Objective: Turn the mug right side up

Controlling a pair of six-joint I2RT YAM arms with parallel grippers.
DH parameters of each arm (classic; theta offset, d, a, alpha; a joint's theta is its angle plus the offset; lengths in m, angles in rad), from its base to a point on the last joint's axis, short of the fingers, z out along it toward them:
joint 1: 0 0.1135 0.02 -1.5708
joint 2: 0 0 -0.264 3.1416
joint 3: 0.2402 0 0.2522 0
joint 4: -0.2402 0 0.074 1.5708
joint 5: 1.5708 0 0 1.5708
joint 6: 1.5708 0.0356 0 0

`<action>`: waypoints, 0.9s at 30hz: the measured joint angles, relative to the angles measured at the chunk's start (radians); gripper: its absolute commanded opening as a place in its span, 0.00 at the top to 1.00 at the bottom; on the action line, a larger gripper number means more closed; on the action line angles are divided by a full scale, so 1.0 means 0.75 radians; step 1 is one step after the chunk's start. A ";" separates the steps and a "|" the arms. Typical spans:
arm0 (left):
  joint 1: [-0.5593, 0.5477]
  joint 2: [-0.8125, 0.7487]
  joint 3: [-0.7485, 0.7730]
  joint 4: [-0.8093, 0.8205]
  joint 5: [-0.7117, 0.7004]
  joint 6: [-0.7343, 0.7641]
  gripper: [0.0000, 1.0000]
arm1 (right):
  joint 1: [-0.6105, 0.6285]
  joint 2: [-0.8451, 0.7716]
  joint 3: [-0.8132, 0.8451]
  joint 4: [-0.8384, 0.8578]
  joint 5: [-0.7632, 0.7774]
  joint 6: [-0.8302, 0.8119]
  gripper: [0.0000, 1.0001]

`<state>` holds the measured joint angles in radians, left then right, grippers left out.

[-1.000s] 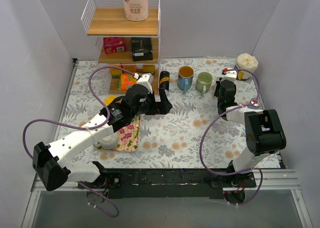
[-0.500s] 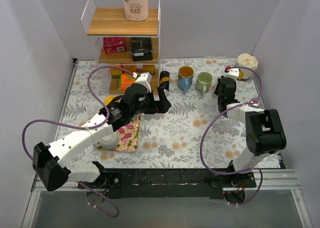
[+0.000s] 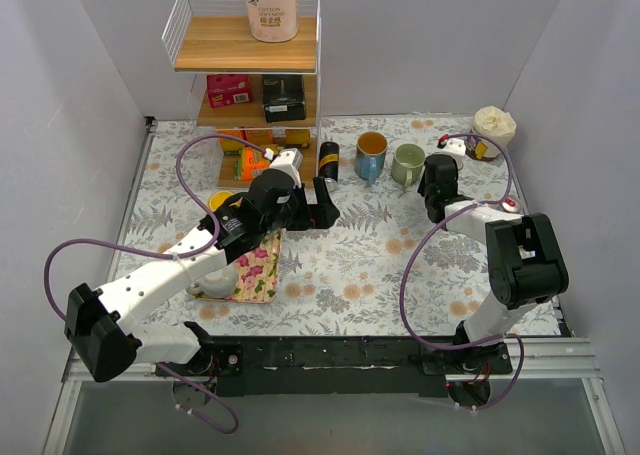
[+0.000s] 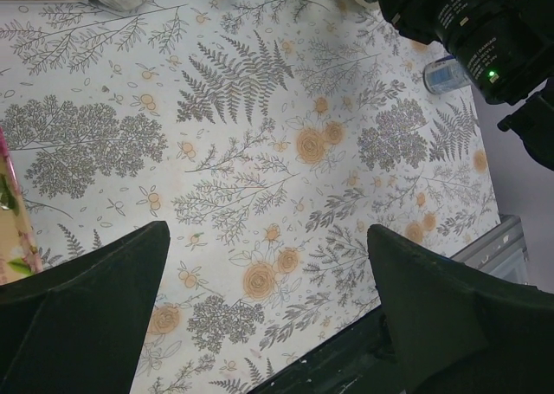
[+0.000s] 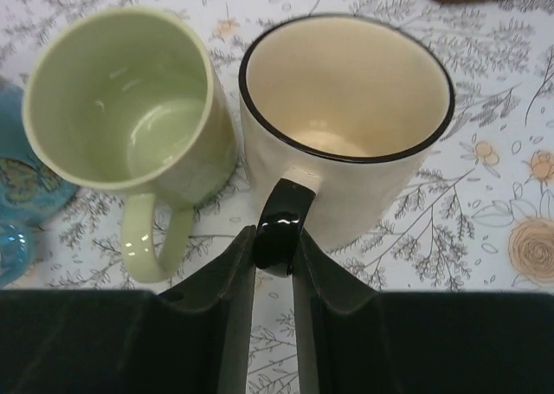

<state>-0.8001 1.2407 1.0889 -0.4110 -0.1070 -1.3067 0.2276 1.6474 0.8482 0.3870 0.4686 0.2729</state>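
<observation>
One cream mug (image 5: 346, 125), upright, black handle (image 5: 279, 225) pinched in right claw (image 5: 273, 242), base hidden, left claw (image 4: 267, 231) spread.

The left gripper (image 4: 267, 231) is seen spread wide, its dark fingers (image 4: 78, 316) filling the two bottom corners. Between them a floral cloth (image 4: 260, 134) is laid flat. The right arm (image 4: 467, 22) is seen at top right with a green light lit, and a bluish object (image 4: 446, 74) is partly hidden beside it. A tray edge (image 4: 10, 212) is cut off at the left.
</observation>
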 measured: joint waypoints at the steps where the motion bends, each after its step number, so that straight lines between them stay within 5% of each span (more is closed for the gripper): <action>1: 0.000 -0.002 -0.002 0.000 0.000 -0.001 0.02 | 0.006 0.006 0.001 -0.030 -0.001 0.015 0.71; 10: 0.007 -0.032 -0.005 0.000 0.000 -0.012 0.02 | 0.005 0.061 0.028 -0.256 0.019 0.091 0.66; 16: 0.009 -0.034 -0.012 0.001 0.000 -0.018 0.02 | 0.003 0.082 0.111 -0.355 0.047 0.137 0.41; 20: 0.009 -0.037 -0.021 -0.005 -0.003 -0.028 0.02 | 0.003 0.082 0.135 -0.430 0.043 0.164 0.15; 27: 0.014 -0.069 -0.016 -0.101 -0.090 -0.084 0.02 | 0.003 -0.007 0.210 -0.678 -0.007 0.215 0.07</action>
<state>-0.7895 1.1889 1.0767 -0.4870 -0.1745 -1.3701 0.2295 1.6424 1.0058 -0.1215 0.4637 0.4339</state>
